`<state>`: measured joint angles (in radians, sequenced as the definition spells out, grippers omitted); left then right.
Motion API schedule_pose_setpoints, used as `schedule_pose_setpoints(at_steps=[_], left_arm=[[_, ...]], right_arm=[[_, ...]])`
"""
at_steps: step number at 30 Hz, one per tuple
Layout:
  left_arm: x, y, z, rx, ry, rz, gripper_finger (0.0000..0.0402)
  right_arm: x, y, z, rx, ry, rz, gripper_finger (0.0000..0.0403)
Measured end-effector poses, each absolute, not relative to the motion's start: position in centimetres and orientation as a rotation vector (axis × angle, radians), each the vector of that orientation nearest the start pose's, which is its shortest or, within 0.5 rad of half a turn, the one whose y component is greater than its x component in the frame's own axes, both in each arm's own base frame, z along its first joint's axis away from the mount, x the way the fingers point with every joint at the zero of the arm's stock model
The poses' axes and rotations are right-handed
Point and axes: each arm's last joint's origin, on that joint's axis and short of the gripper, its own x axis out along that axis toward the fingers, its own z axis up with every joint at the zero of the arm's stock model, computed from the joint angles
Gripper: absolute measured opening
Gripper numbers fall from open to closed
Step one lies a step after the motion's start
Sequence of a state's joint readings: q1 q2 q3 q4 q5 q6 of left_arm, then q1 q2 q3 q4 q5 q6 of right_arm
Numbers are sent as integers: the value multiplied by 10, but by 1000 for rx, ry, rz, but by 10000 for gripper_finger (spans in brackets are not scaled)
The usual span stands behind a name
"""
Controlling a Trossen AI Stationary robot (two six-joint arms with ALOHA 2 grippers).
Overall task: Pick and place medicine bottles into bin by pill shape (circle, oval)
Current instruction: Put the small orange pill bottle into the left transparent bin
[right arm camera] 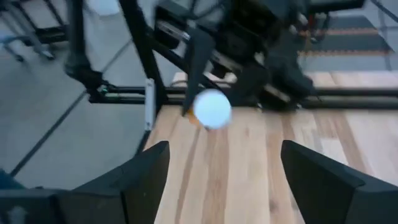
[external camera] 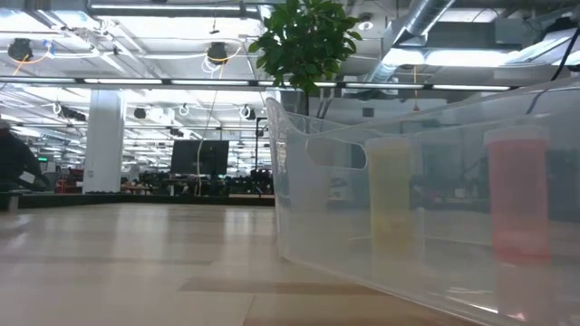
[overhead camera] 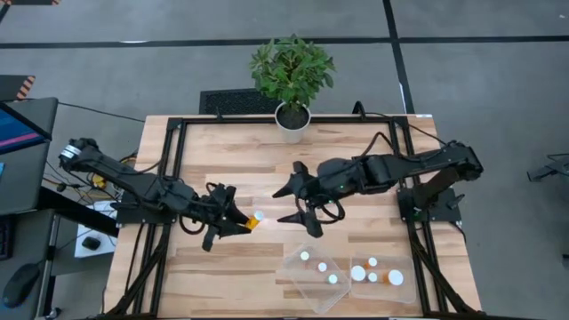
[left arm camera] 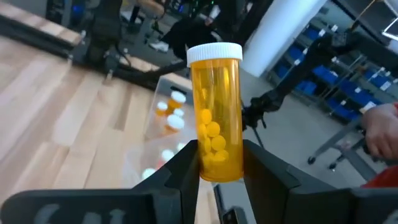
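Observation:
My left gripper (overhead camera: 238, 222) is shut on an amber medicine bottle (left arm camera: 217, 118) with a white cap (left arm camera: 214, 52) and round yellow pills inside, held over the middle of the table. My right gripper (overhead camera: 280, 206) is open and empty just to the bottle's right, its fingers facing the cap (right arm camera: 212, 107). Several other capped bottles stand in two clear bins, the left one (overhead camera: 313, 283) and the right one (overhead camera: 402, 293), at the near right. In the low view a yellowish bottle (external camera: 391, 199) and an orange one (external camera: 518, 195) show through a bin wall. My left gripper pinches the amber bottle's bottom end (left arm camera: 219, 167) between its two fingers (left arm camera: 182, 163). The fingers come about level from the table's left and lie along the bottle. The bottle sticks out past the fingertips, cap toward the right arm, clear of the table.
A potted plant (overhead camera: 292, 76) stands at the far edge's middle. The two clear bins sit side by side near the front right corner. Bare wood lies between the grippers and the near edge. A person's hand (left arm camera: 380, 127) shows beyond the table.

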<state>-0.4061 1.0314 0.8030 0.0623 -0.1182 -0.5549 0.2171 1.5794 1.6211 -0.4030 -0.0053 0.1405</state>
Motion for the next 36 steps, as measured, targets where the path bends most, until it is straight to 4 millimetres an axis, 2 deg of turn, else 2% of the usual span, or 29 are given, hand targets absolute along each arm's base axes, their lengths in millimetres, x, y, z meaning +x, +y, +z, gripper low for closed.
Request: schedule_pose_setpoints(at_steps=[4, 14, 16, 20, 36], left_arm=[[218, -91, 314, -529, 259, -257, 99], [224, -94, 309, -555, 282, -279, 99], [225, -95, 309, -565, 272, -286, 99], [226, -96, 309, -578, 279, -301, 99], [229, -96, 311, -623, 259, -334, 99]], right_arm=[[354, 74, 409, 89, 296, 253, 317], [378, 83, 382, 71, 339, 352, 317], [378, 83, 379, 71, 363, 356, 317], [377, 82, 385, 73, 326, 368, 317], [377, 88, 384, 79, 325, 424, 317]])
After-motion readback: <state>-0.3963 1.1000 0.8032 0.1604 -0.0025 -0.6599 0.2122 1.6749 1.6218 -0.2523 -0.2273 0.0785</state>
